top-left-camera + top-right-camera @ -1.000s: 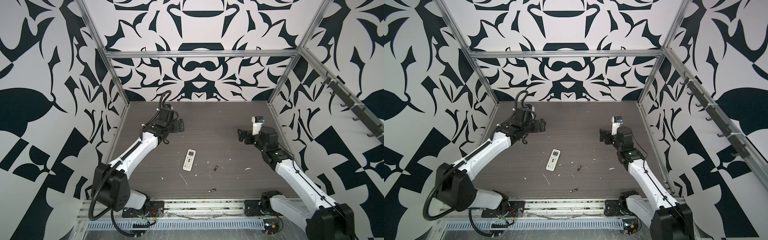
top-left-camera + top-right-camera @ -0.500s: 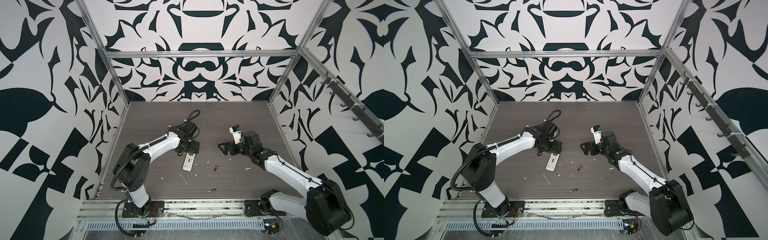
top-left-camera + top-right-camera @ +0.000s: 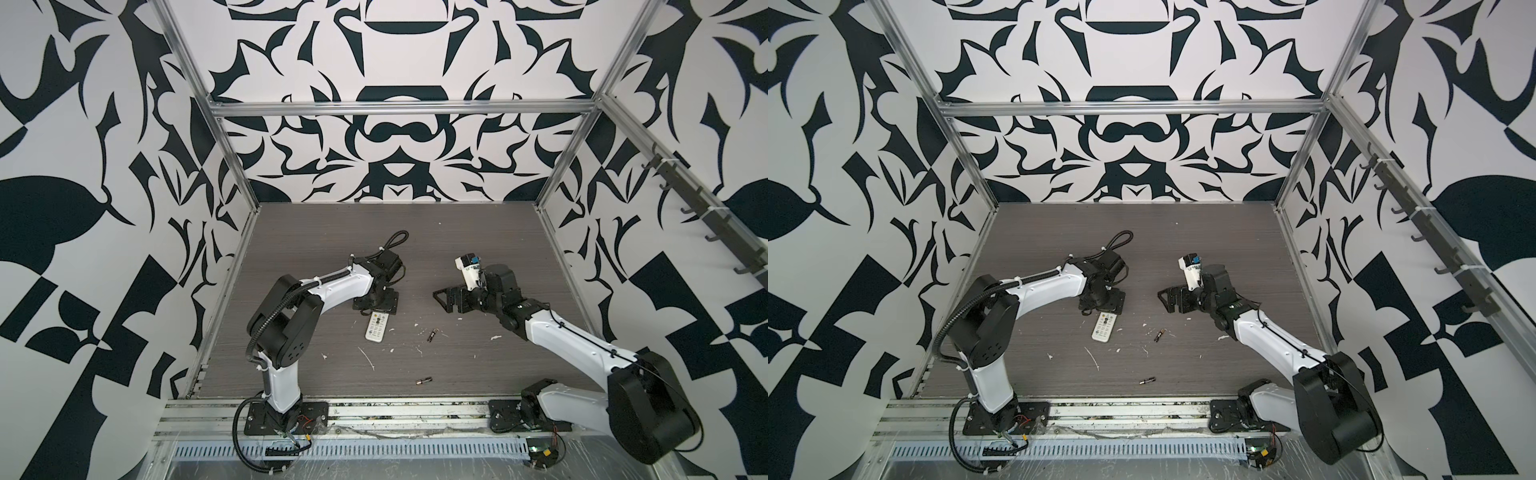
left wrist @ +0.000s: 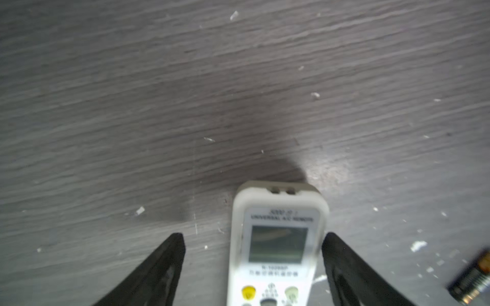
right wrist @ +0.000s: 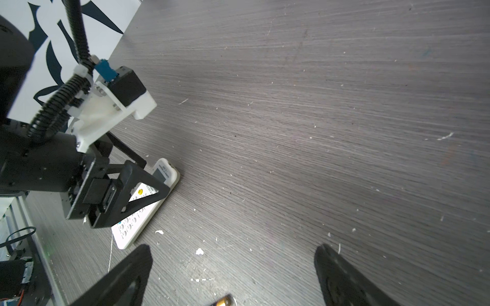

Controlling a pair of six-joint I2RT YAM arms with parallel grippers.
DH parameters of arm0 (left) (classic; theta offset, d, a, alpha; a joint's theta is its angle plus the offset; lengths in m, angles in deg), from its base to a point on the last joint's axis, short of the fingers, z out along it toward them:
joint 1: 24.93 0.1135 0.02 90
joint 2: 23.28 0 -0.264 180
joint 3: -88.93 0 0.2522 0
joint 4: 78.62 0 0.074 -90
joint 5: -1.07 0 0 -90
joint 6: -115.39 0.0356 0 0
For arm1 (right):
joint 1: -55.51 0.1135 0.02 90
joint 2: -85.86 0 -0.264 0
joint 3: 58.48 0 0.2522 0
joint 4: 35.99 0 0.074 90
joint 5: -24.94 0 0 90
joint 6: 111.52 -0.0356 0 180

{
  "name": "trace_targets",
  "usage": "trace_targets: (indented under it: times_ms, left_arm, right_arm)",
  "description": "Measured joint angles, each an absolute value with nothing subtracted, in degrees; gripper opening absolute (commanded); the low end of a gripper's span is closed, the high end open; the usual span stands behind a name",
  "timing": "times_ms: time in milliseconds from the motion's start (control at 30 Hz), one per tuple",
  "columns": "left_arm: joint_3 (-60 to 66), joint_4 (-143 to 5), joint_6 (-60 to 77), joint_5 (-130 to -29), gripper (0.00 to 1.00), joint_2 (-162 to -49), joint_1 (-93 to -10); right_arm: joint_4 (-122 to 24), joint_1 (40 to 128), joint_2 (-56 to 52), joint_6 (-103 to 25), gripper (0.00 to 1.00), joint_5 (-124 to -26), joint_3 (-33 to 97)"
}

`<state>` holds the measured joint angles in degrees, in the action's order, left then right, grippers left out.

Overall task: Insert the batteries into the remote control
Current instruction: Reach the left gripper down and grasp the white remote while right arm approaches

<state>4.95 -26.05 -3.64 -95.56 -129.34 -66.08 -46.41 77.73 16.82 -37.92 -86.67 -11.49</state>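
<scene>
The dark wood-grain worktop [image 3: 332, 249] is carrying everything, and white scraps are lying scattered across it. The left claw [image 4: 253, 238] is reaching down over the remote control [image 3: 377, 328], its jaws released and straddling the screen end. In the left wrist view one finger [image 4: 334, 254] is sitting right against the handset's edge, while the other [image 4: 169, 254] is standing off with bare worktop showing between. The right claw [image 3: 444, 298] is hanging well apart from the remote, spread wide with nothing in it.

The remote is lying button-side up near the middle of the worktop. Its long axis is running in line with the left claw's reach, so the fingers are facing its narrow width. I'd say the left arm is plainly the one placed to grip it. One battery [image 3: 432, 335] is lying near the remote on the right arm's side. The other battery [image 3: 424, 380] is lying nearer the front rail.
</scene>
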Motion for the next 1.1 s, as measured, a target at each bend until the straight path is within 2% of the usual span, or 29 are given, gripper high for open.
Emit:
trace_targets:
  times_ms: [600,1100]
  left_arm:
    - [3.03,-25.46,-4.89,-99.14,0.62,-132.75,-68.55]
    - [2.24,-24.95,-6.18,-101.79,0.38,-133.16,-68.99]
  right_arm:
    - [-46.43,77.73,16.39,-36.81,0.99,-84.74,-11.49]
    - [-47.05,77.73,16.8,-35.78,1.0,-80.13,-11.49]
